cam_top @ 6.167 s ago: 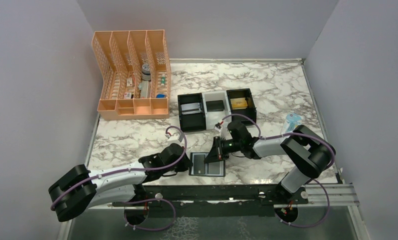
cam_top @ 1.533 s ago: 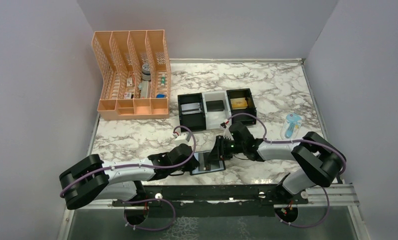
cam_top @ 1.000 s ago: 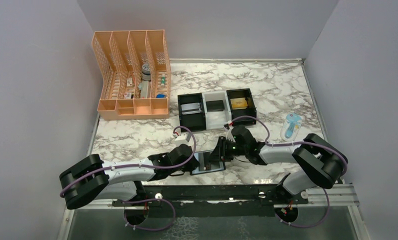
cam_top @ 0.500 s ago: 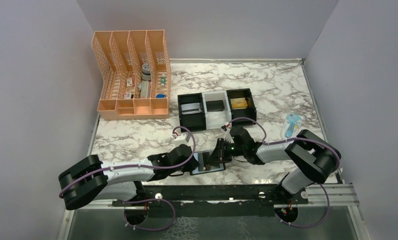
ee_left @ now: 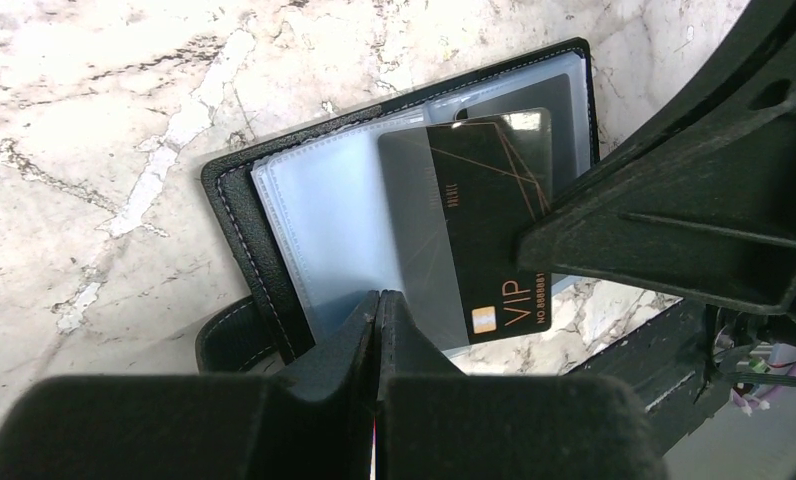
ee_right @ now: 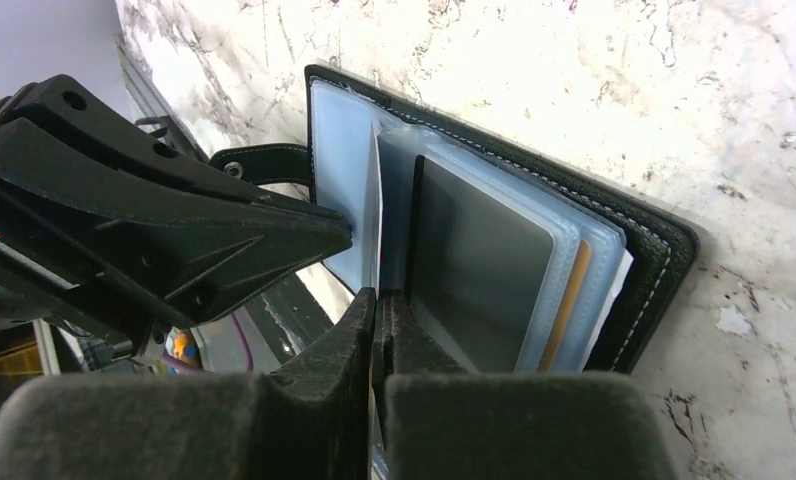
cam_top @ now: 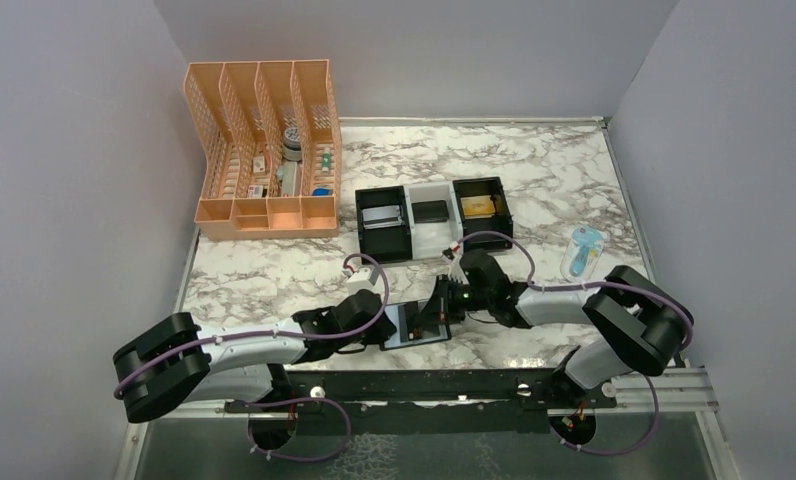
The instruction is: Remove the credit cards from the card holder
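Observation:
The black card holder (cam_top: 414, 327) lies open near the table's front edge, its blue-grey sleeves up; it also shows in the left wrist view (ee_left: 236, 195) and the right wrist view (ee_right: 654, 250). A dark grey VIP credit card (ee_left: 494, 230) sticks partly out of a sleeve. My right gripper (cam_top: 432, 316) (ee_right: 377, 300) is shut on this card's edge (ee_right: 474, 270). A yellowish card edge (ee_right: 572, 290) shows in a deeper sleeve. My left gripper (cam_top: 386, 335) (ee_left: 379, 300) is shut, its tips resting on the left sleeve beside the snap tab (ee_left: 229, 340).
A peach file organizer (cam_top: 264, 150) stands at the back left. Two black trays (cam_top: 382, 222) (cam_top: 482, 205) flank a white tray (cam_top: 430, 215) behind the holder. A blue-white packet (cam_top: 582, 250) lies at the right. The black rail (cam_top: 424, 385) runs along the front edge.
Since 6.2 s ago my left gripper has moved right onto the holder, and the holder's pages are partly lifted. Over the last second almost nothing has moved.

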Available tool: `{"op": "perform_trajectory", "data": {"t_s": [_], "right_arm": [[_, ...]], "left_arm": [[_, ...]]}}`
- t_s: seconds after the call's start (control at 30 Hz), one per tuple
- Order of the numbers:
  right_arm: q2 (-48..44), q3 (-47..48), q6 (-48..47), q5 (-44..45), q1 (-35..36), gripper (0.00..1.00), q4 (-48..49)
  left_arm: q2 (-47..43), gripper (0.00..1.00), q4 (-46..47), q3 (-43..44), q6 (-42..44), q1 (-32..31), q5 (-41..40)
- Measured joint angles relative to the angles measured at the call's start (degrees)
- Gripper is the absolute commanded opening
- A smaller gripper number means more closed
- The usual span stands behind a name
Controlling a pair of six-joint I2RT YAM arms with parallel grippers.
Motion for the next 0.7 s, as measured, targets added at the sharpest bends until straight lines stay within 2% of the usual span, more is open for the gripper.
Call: {"op": "perform_trajectory", "data": {"t_s": [0.13,0.27,0.47,0.7], "right_arm": [[-1.49,0.37,-1.36,0.72,0.02,0.03,-2.47],[-1.33,0.68,-1.75,-0.20,0.00,0.10,-2.75],[1.33,2.08,-1.62,-1.27,0.02,0.13,-2.40],[3.30,2.14,-0.04,-2.69,0.02,0.03,0.00]], "left_arm": [[-0.76,0.00,-0.17,-0.44,-0.02,0.00,-0.02],[-0.87,0.00,-0.24,-0.48,0.00,0.00,-0.04],[-0.87,0.00,-0.26,-0.50,0.00,-0.15,-0.13],[-0.87,0.00,-0.22,-0.52,0.02,-0.24,-0.20]]}}
